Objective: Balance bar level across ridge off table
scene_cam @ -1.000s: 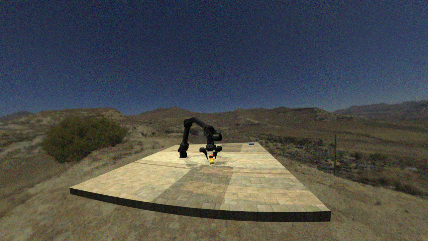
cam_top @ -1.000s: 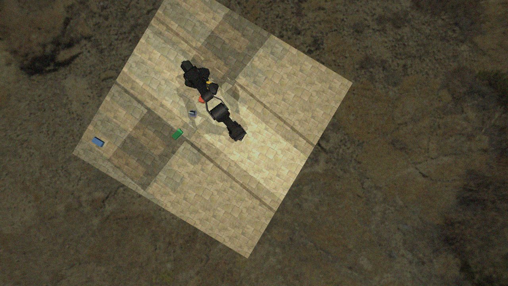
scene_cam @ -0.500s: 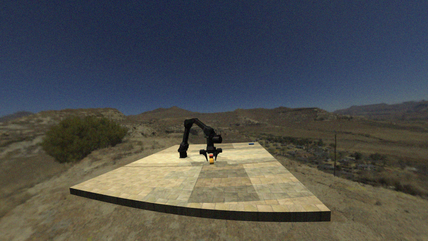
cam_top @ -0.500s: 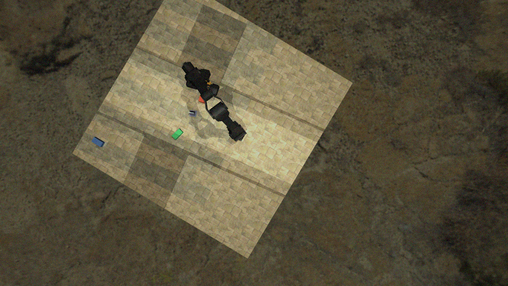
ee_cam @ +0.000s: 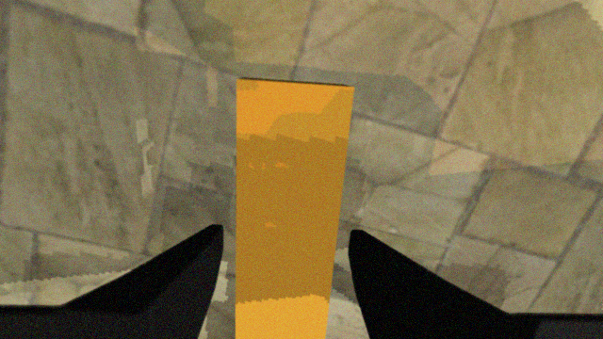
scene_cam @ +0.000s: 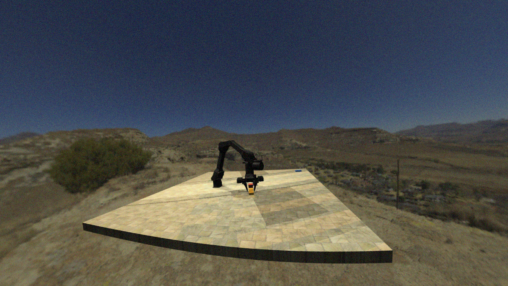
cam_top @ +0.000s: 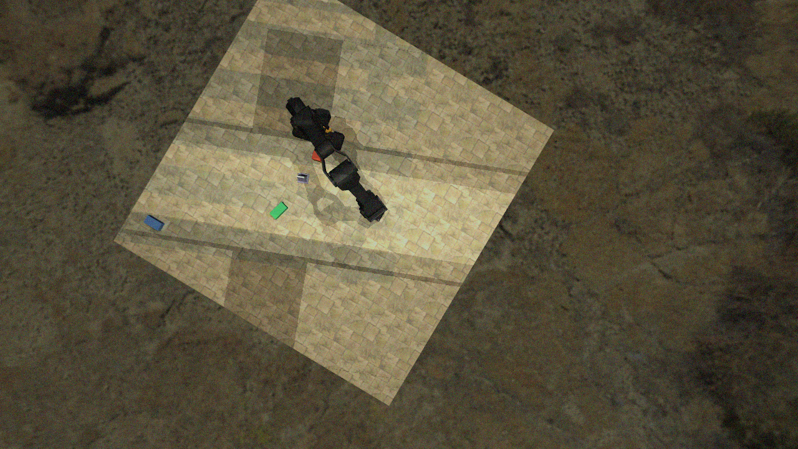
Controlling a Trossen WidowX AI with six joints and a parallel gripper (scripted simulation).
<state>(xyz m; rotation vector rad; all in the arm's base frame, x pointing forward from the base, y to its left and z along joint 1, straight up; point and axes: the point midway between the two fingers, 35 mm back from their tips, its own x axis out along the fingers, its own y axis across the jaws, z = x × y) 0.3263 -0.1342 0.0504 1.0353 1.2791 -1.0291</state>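
The orange bar [cam_top: 328,130] [scene_cam: 251,190] [ee_cam: 287,198] lies low on the table, its length running down the wrist view. A red piece [cam_top: 316,156] [scene_cam: 250,185] is at its inner end; whether it is part of the bar I cannot tell. My gripper [scene_cam: 250,190] [ee_cam: 286,238] points down over the bar, one finger on each side. In the wrist view a narrow gap shows between each fingertip and the bar, so the gripper is partly open. The small grey piece [cam_top: 302,178], which looks like the ridge, stands on the table beyond the red piece. The arm hides the bar's middle in the overhead view.
A green block [cam_top: 278,210] lies beyond the grey piece. A blue block [cam_top: 154,222] [scene_cam: 297,170] lies near the table's far corner. The table [cam_top: 424,312] [scene_cam: 199,227] has open edges, and shadow bands cross it. The arm reaches over from its base.
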